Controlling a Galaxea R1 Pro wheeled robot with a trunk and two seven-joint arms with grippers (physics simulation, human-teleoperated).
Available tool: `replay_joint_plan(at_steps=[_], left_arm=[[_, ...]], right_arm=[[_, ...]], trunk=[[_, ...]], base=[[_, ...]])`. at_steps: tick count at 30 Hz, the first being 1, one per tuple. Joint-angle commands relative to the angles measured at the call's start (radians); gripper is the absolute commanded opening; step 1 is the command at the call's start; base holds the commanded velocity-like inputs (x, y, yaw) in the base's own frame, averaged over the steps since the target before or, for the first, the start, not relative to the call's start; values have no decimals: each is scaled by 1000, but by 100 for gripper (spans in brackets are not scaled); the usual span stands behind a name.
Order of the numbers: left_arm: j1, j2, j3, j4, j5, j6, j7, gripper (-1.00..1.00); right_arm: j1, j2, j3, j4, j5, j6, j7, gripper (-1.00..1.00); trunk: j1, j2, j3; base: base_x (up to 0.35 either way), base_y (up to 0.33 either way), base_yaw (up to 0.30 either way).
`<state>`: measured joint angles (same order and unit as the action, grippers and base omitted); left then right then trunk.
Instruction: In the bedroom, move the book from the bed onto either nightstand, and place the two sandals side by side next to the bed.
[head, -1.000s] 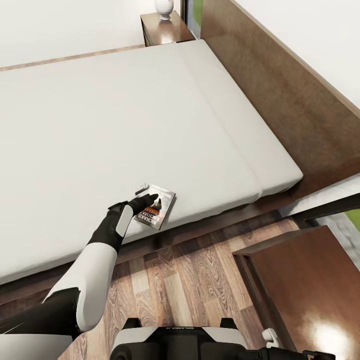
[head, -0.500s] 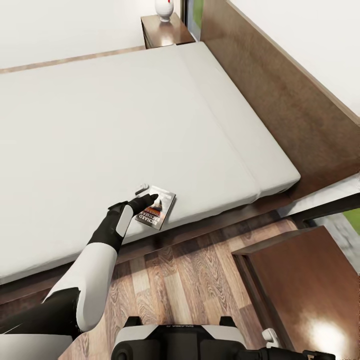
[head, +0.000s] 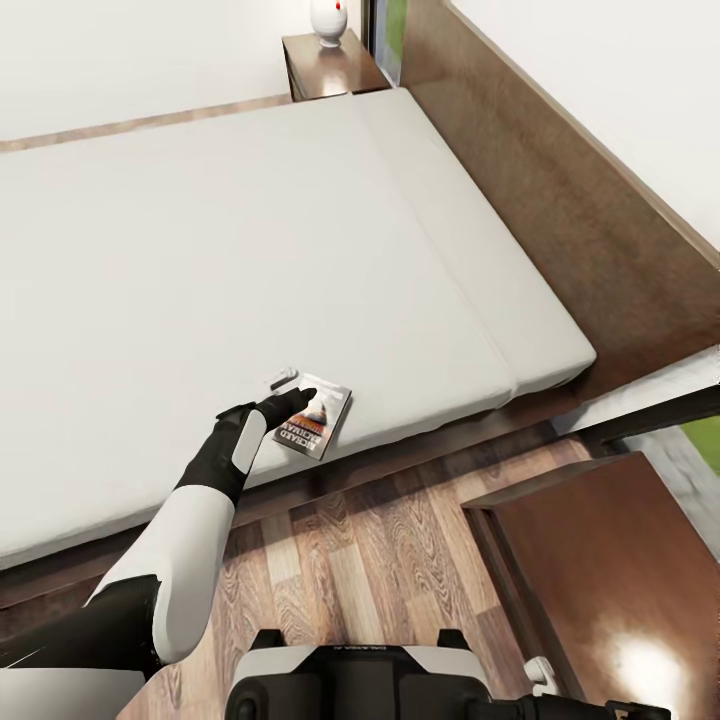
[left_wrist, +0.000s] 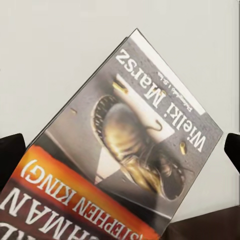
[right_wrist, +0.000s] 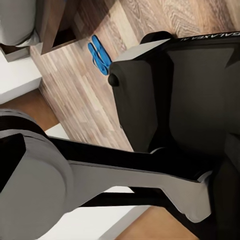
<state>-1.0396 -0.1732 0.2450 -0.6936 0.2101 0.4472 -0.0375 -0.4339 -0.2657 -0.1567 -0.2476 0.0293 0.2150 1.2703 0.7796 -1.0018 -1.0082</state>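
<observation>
The left arm stretches forward and down over the bed's (head: 250, 260) near edge, its gripper (head: 290, 395) over the paperback (head: 318, 418), fingers seemingly spread wide astride it. The right wrist view catches blue sandals (right_wrist: 99, 54) on the floor.

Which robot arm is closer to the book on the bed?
The left. Its gripper is right at the book near the bed's edge. The right gripper sits low beside the robot's body, far from it.

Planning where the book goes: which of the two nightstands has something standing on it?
The far nightstand beyond the bed's far edge holds a white vase; the near nightstand shows only glare.
</observation>
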Motion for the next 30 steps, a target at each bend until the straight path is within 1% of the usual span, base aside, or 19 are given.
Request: replay_joint_plan(at_steps=[1,30], left_arm=[[0,-1,6,-1,3,7,-4,100],[0,-1,7,-1,3,10,-3,100]], right_arm=[[0,0,-6,0,3,10,4,100],[0,0,-6,-1,3,10,7,100]], trunk=[[-4,7,3],[-115,210,94]], base=[[0,0,0],[0,0,0]])
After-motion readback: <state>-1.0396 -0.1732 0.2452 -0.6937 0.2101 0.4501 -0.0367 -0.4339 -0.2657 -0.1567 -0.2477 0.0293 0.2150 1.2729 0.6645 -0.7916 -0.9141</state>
